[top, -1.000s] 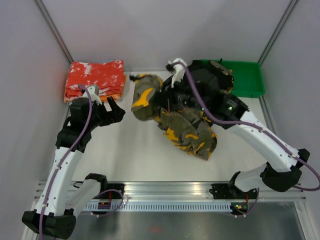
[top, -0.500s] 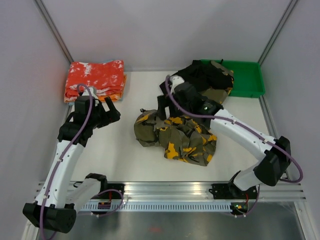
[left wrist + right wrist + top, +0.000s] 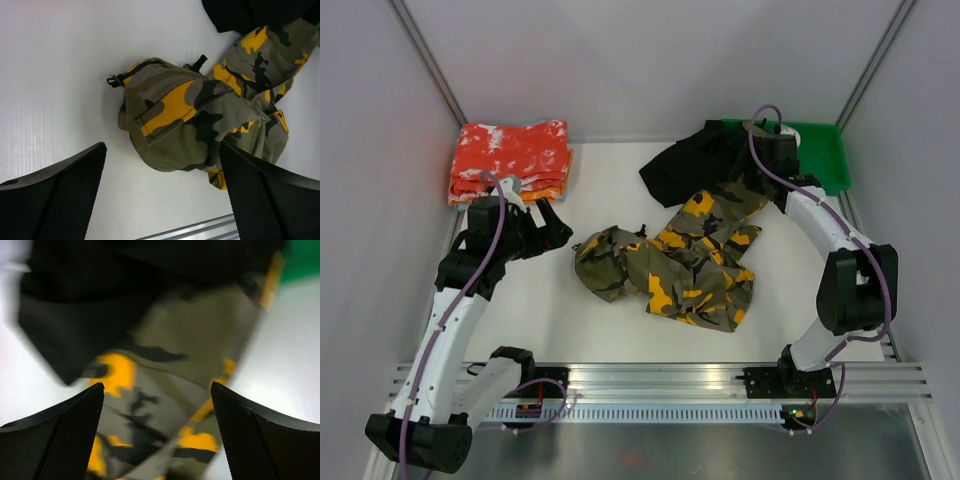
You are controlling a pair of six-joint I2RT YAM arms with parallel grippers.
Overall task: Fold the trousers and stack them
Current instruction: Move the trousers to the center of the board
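Mid-surface on the white table [image 3: 610,320], nearer the right edge: the trousers [image 3: 670,265], crumpled, one leg reaching toward the far right corner and touching a black garment [image 3: 695,165]. At the far left corner: folded red-orange cloths [image 3: 510,160]. Left of the heap: left gripper [image 3: 548,225], fingers spread, empty. By the green tray [image 3: 825,165]: right gripper [image 3: 156,390], fingers apart, gripping nothing.

You're looking at trousers [image 3: 675,270] in camouflage: an olive-grey ground with black blotches and bright yellow-orange patches. The garment [image 3: 690,165] at the table's far edge is plain black, with no pattern you can make out. In the far left corner the folded cloths [image 3: 510,160] are red-orange, speckled white. The tray [image 3: 825,165] in the far right corner is solid green, and the table [image 3: 570,320] is white.
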